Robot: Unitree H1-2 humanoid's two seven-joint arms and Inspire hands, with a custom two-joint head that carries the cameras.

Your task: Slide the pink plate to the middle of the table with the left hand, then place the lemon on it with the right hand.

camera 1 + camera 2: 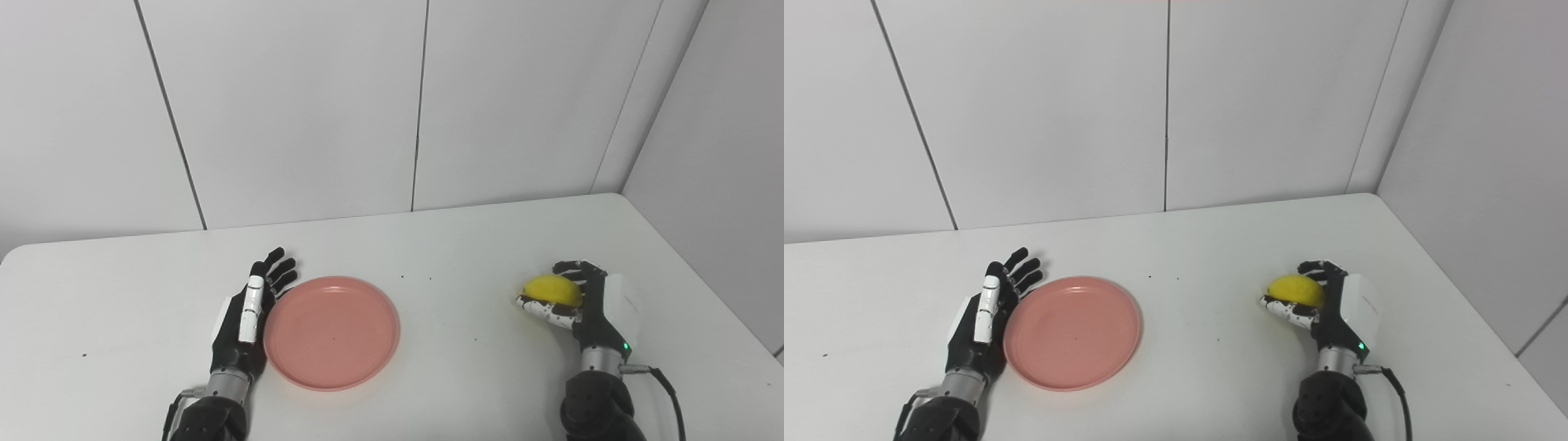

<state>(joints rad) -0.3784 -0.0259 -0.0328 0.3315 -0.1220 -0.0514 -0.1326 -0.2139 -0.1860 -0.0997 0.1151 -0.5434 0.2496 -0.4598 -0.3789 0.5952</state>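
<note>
I see the white table (465, 245) filling the lower half of the frame, walls behind. The pink plate (331, 331) lies flat, lower centre-left, close to the middle as I judge it. My left hand (248, 315) lies edge-on along the plate's left rim, fingers (277, 269) straight and spread, pointing up-frame, gripping nothing; whether it touches the rim or sits just beside it I can't tell. My right hand (1323, 303) is at lower right, well apart from the plate, fingers and thumb curled around the lemon (1297, 289), which sits by the palm with its long axis roughly left-to-right. Lifted or resting on the table? Can't say. What matters: the plate lies to the left of the lemon across bare table, so I'm judging a leftward carry.
</note>
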